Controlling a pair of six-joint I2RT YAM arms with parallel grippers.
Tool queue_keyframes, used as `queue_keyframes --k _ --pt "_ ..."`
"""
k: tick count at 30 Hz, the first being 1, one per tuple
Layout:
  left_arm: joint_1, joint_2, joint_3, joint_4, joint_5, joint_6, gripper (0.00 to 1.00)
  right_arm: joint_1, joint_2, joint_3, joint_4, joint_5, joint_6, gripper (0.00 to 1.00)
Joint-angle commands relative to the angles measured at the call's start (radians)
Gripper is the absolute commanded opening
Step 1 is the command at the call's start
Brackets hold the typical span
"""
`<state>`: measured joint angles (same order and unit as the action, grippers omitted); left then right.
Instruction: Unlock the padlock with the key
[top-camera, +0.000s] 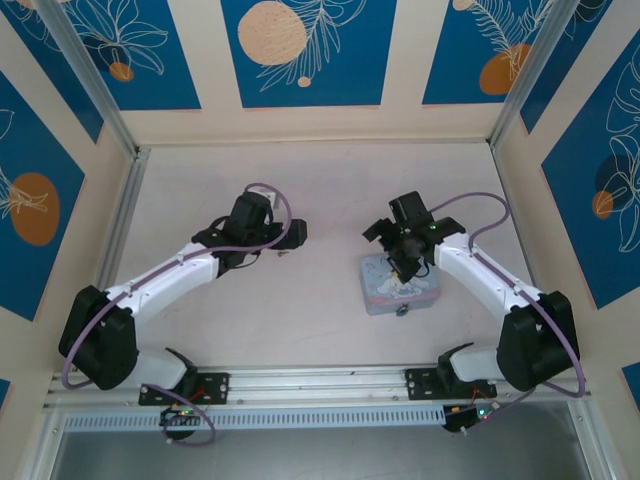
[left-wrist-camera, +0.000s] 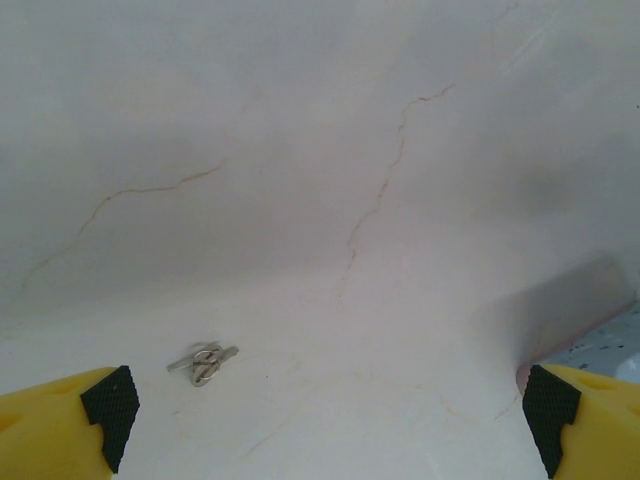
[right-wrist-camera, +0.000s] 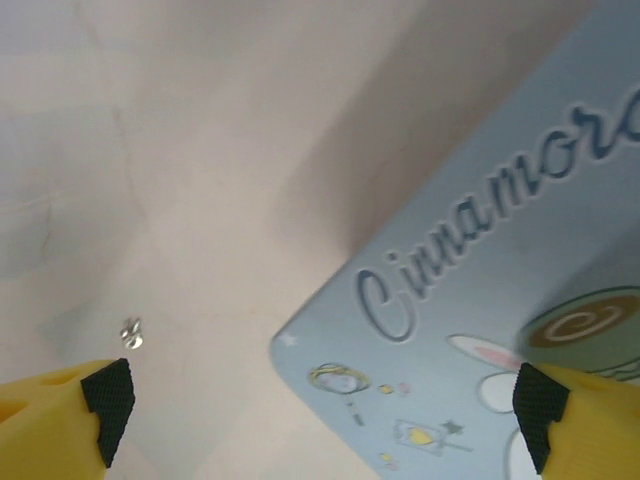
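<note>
The key (left-wrist-camera: 203, 362) is a small silvery sliver on a ring, lying flat on the pale table just ahead of my left fingers; it is also a speck (right-wrist-camera: 131, 333) in the right wrist view and a speck (top-camera: 284, 252) in the top view. My left gripper (left-wrist-camera: 330, 430) is open and empty, hanging above the table (top-camera: 285, 236). A tiny dark object, apparently the padlock (top-camera: 402, 311), sits at the near edge of the tin. My right gripper (right-wrist-camera: 325, 420) is open and empty above the tin lid (top-camera: 400, 262).
The pale blue tin box (top-camera: 398, 288) with a cartoon lid (right-wrist-camera: 480, 320) stands right of centre under the right gripper. Thin cracks cross the table surface (left-wrist-camera: 385, 180). Patterned walls (top-camera: 300, 50) enclose the workspace on three sides.
</note>
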<state>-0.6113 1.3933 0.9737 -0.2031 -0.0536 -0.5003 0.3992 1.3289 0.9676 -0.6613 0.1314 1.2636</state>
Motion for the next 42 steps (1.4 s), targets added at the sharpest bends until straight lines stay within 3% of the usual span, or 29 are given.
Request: queue_keyframes --k 1,6,10,16,25,33,42 --pt "-0.023 0.001 0.035 -0.025 -0.028 -0.025 1.00 -0.020 -0.061 0.009 -0.042 -0.001 -0.036 1.00" --pt "-0.058 -0.004 0.022 -0.024 -0.024 -0.055 1.00 -0.135 -0.221 -0.090 -0.073 -0.009 -0.103 1.00" --pt "-0.108 0.004 0.007 -0.006 -0.022 -0.101 1.00 -0.287 -0.330 -0.191 -0.101 -0.059 -0.164 0.99" --pt "-0.211 0.060 0.003 0.052 -0.004 -0.202 1.00 -0.460 -0.389 -0.319 -0.048 -0.158 -0.248 0.96" --pt "-0.326 0.252 0.067 0.201 0.077 -0.342 1.00 -0.489 -0.388 -0.407 0.093 -0.286 -0.238 0.81" --pt "-0.369 0.352 0.143 0.241 0.095 -0.374 1.00 -0.514 -0.491 -0.334 -0.025 -0.207 -0.252 0.86" --pt "-0.393 0.369 0.133 0.286 0.101 -0.419 1.00 -0.548 -0.462 -0.372 -0.048 -0.181 -0.265 0.87"
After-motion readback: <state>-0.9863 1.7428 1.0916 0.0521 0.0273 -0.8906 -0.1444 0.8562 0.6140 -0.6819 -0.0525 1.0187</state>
